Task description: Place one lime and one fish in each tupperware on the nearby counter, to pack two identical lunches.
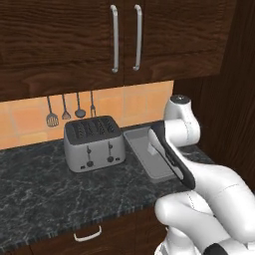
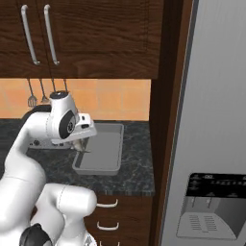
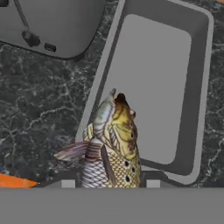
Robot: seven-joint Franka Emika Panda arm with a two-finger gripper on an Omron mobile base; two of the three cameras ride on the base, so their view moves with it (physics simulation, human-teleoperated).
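I see the fish (image 3: 111,144) pinched in my gripper (image 3: 108,180), hanging over the near rim of the tupperware (image 3: 199,100), which sits near the right end of the counter (image 1: 45,184), just beside the silver toaster (image 1: 94,143)

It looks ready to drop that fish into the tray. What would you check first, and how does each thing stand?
1. Gripper shut on the fish: ok.
2. Fish above the tupperware: not ok, it hangs over the near rim and the counter.
3. Tray floor bare for the fish: ok.
4. Toaster apart from the tray: ok.
5. Lime in this tray: not ok.
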